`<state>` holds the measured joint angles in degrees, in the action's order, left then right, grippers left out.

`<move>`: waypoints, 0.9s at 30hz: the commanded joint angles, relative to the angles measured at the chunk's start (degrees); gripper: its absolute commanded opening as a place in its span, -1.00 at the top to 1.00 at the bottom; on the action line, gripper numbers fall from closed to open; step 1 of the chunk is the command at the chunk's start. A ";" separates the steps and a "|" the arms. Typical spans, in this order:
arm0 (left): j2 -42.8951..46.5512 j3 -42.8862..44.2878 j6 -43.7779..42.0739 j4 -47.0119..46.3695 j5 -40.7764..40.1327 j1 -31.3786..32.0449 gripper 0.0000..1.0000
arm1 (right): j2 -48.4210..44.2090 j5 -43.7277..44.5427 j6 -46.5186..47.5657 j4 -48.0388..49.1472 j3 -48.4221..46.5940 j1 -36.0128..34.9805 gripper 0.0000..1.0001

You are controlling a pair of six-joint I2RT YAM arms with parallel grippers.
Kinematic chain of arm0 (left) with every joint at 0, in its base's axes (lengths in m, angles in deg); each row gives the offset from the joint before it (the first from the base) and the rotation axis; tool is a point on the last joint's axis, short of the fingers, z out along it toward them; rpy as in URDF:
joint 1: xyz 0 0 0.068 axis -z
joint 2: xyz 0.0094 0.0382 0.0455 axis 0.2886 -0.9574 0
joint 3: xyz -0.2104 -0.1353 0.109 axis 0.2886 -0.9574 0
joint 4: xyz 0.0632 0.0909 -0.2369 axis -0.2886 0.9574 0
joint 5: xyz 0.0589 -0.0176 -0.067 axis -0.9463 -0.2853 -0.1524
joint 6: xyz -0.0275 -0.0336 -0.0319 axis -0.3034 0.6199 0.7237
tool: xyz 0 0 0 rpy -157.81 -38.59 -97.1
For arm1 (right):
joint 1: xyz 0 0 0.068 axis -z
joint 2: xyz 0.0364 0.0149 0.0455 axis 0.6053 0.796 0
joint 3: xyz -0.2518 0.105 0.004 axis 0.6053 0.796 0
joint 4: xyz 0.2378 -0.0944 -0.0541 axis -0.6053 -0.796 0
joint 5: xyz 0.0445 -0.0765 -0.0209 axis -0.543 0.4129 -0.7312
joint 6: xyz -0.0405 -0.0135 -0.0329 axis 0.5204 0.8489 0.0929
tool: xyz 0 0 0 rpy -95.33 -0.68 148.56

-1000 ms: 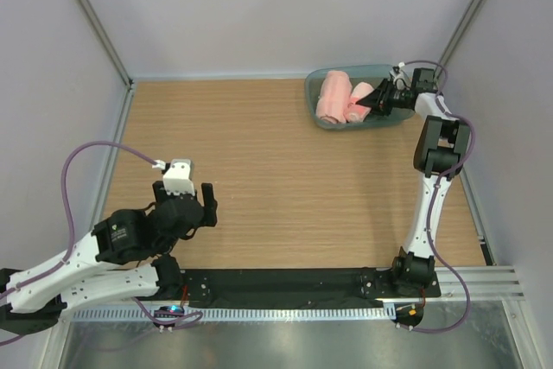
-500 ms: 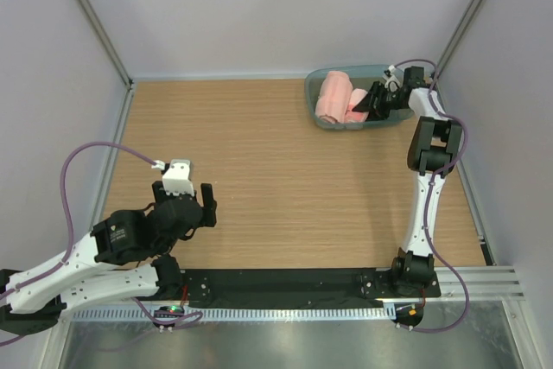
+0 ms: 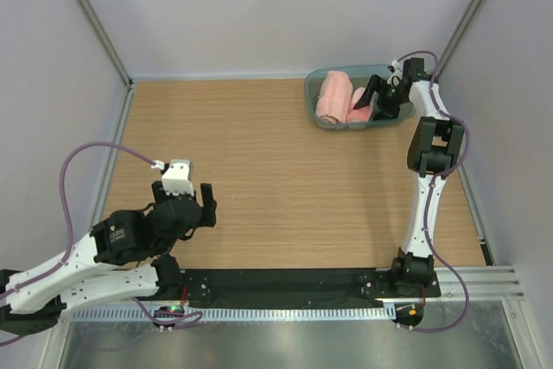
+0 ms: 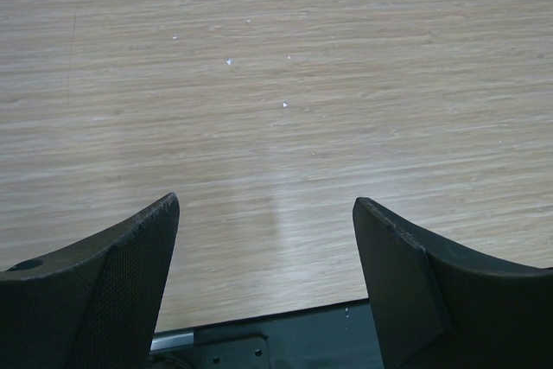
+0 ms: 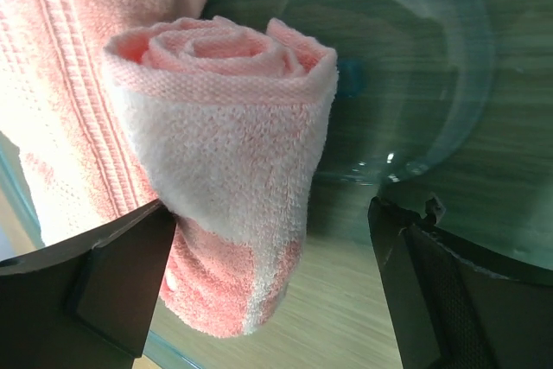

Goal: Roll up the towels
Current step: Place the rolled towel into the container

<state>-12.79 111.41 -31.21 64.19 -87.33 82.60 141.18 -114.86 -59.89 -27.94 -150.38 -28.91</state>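
Two salmon-pink towels lie rolled in the blue-green tub [image 3: 312, 103] at the far right: a thicker towel roll [image 3: 332, 97] and a smaller towel roll [image 3: 358, 106] beside it. My right gripper [image 3: 378, 100] hangs open over the tub, straddling the smaller roll. In the right wrist view that smaller roll [image 5: 233, 153] stands between the spread fingers with its spiral end up. It touches the left finger [image 5: 112, 283] and leans on the other towel [image 5: 60, 84]. My left gripper [image 3: 184, 199] is open and empty high over the bare wood [image 4: 266, 205].
The tub's translucent wall [image 5: 415, 66] curves close around the right fingers. White enclosure walls and metal posts [image 3: 95, 28] bound the wooden table [image 3: 259, 170]. A black mat [image 3: 285, 287] runs along the near edge by the arm bases.
My right gripper's jaws have spread wide and let go of the smaller rolled towel, which stays in the tub. The wrist shifted slightly right. The left arm has not moved.
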 commanded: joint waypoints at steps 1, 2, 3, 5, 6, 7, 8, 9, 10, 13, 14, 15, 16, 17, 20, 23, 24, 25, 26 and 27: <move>0.69 -0.11 -0.16 -1.31 -1.74 -0.17 -0.64 | -5.21 6.32 -0.01 -3.08 -1.53 0.01 -0.99; 0.69 -0.02 -0.07 -1.14 -1.74 -0.17 -0.64 | -5.82 6.32 -0.18 -3.17 -1.53 0.01 -0.99; 0.61 -0.02 -0.07 -1.22 -1.74 -0.17 -0.64 | -6.35 6.32 -0.45 -3.26 -1.53 0.01 -1.00; 0.69 -0.02 0.01 -1.13 -1.83 -0.17 -0.64 | -8.37 6.49 -0.71 -3.43 -1.44 -0.08 -1.00; 0.69 -0.02 0.01 -1.13 -1.92 -0.17 -0.64 | -8.99 6.58 -0.89 -3.61 -1.44 -0.08 -1.00; 0.69 -0.02 0.01 -1.05 -1.83 -0.17 -0.64 | -10.12 6.67 -0.97 -3.87 -1.36 -0.16 -0.99; 0.69 -0.02 0.01 -1.13 -1.83 -0.17 -0.64 | -10.83 6.67 -0.98 -4.05 -1.27 -0.16 -1.00; 0.78 -0.02 0.10 -1.13 -1.83 -0.17 -0.64 | -11.45 6.76 -1.15 -3.88 -0.48 -0.43 -1.00; 0.87 -0.11 0.10 -1.05 -1.83 -0.17 -0.64 | -12.85 6.85 -1.59 -3.79 -0.04 -0.52 -1.00; 0.87 -0.02 0.19 -1.05 -1.92 -0.17 -0.64 | -15.75 6.32 -1.94 -0.99 3.03 -1.30 -0.95; 0.96 -0.11 0.19 -1.13 -1.92 -0.17 -0.64 | -16.11 6.15 -2.12 -0.19 3.65 -1.57 -0.81; 0.96 -0.11 0.19 -1.05 -1.92 -0.17 -0.64 | -16.11 5.54 -2.29 0.34 4.35 -1.74 -0.70; 0.96 -0.02 0.19 -1.05 -1.92 -0.17 -0.64 | -15.85 5.01 -2.82 0.43 4.27 -2.01 -0.57; 0.96 -0.02 0.28 -0.96 -1.92 -0.17 -0.64 | -14.89 4.74 -2.99 0.43 4.01 -2.18 -0.35; 1.04 -0.02 0.37 -0.96 -2.00 -0.17 -0.64 | -13.48 5.00 -3.61 1.05 3.48 -3.24 -0.12; 1.22 -0.19 0.45 -0.96 -2.09 -0.17 -0.64 | -12.34 7.10 -4.40 3.06 4.18 -4.38 0.00; 1.31 -0.11 0.45 -0.96 -2.09 -0.17 -0.64 | -11.03 7.98 -4.58 3.50 4.10 -4.64 0.02; 1.22 -0.11 0.45 -0.87 -2.09 -0.17 -0.64 | -10.32 9.12 -4.75 3.77 3.83 -5.00 0.05; 1.22 -0.11 0.45 -0.96 -2.09 -0.17 -0.64 | -9.53 9.57 -5.28 4.12 3.48 -5.35 0.08; 1.31 -0.11 0.45 -0.87 -2.00 -0.17 -0.64 | -8.13 9.83 -5.46 4.56 3.39 -5.52 0.08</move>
<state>-12.03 111.41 -31.17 64.19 -87.53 82.60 129.99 -107.65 -63.76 -26.11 -146.27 -33.56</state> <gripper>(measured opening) 0.820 0.466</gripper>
